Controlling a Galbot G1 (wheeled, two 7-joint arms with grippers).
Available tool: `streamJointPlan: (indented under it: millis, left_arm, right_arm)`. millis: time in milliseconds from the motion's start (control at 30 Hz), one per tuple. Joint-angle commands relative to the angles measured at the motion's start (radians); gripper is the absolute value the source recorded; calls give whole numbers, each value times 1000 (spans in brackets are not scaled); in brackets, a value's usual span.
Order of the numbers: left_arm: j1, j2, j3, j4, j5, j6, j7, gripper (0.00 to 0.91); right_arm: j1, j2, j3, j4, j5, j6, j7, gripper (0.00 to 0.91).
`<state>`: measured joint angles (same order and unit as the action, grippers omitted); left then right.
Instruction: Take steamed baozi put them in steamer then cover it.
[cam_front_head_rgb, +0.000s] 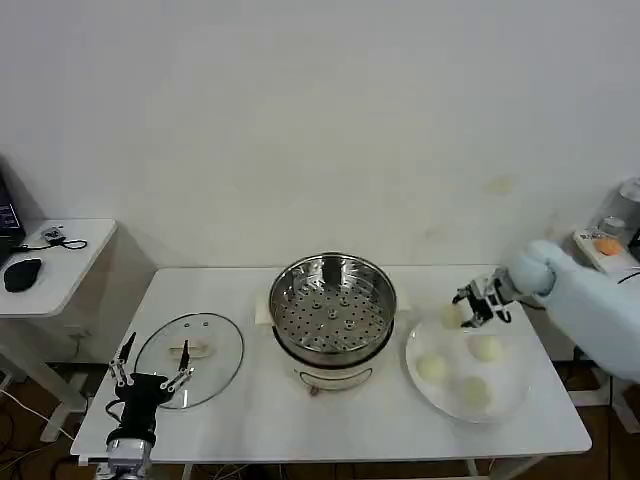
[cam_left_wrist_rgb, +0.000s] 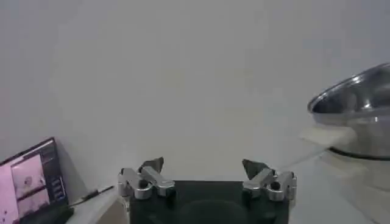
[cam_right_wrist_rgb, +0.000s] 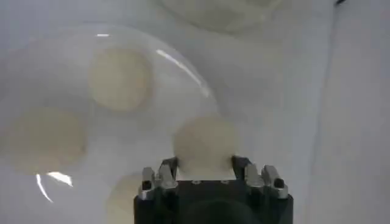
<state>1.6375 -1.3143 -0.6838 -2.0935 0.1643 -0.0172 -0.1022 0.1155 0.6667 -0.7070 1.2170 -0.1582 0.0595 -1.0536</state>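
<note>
- Right tool (cam_front_head_rgb: 468, 310) sits over the far left part of a white plate (cam_front_head_rgb: 515, 392) at the right end of the tabletop (cam_front_head_rgb: 260, 400), its fingers closed around one steamed baozi (cam_right_wrist_rgb: 205, 142).
- From the right wrist view, that bun lies between the two fingers (cam_right_wrist_rgb: 166, 168), which press against its sides.
- Three more buns rest on the plate: one near its left rim (cam_front_head_rgb: 432, 367), one toward the far side (cam_front_head_rgb: 487, 348), and one nearest the robot (cam_front_head_rgb: 474, 391).
- At the middle of the tabletop stands the steamer (cam_front_head_rgb: 333, 310), uncovered, with its perforated tray bare and its white base below.
- Left of the steamer, the cover (cam_front_head_rgb: 190, 358) lies flat on the tabletop with its whitish handle facing up.
- Left tool (cam_front_head_rgb: 151, 376) hangs at the near left edge of the tabletop, just beside the cover's near rim, with its fingers spread wide and nothing between them.
- Seen from the left wrist, the steamer's steel wall (cam_left_wrist_rgb: 359, 106) shows off to one side of the spread fingers (cam_left_wrist_rgb: 262, 176).
</note>
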Motion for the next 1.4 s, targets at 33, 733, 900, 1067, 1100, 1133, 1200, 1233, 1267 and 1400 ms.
streamJointPlan:
  millis: [33, 733, 900, 1067, 1100, 1133, 1200, 1233, 1267, 1400]
  left_arm:
    - [0, 4, -4, 9, -4, -1, 0, 907]
    - [-20, 8, -44, 12, -38, 8, 7, 907]
    - [-14, 8, -61, 3, -41, 9, 8, 907]
    - [-8, 3, -68, 2, -42, 8, 8, 907]
    - [-6, 2, -68, 3, -42, 7, 8, 907]
    - [-5, 1, -68, 3, -42, 6, 8, 907]
    - [-5, -1, -66, 5, -41, 8, 7, 907]
    - [-6, -1, -65, 6, -40, 8, 8, 907]
    - [-7, -2, -63, 6, -39, 8, 8, 907]
    - [-11, -2, -54, 2, -37, 10, 9, 907]
  right_arm:
    - [176, -46, -76, 68, 60, 0, -11, 615]
    - [434, 450, -397, -17, 176, 102, 79, 625]
    - [399, 514, -451, -95, 46, 296, 101, 625]
    - [361, 531, -475, -133, 8, 401, 129, 625]
    - [344, 535, -475, -142, -11, 431, 143, 625]
    - [335, 537, -475, -145, -16, 450, 145, 625]
    - [312, 551, -474, -170, -36, 483, 162, 625]
    - [308, 551, -473, -173, -38, 491, 164, 625]
    - [298, 559, -466, -185, -59, 505, 171, 625]
    - [266, 593, -444, -257, -147, 554, 196, 625]
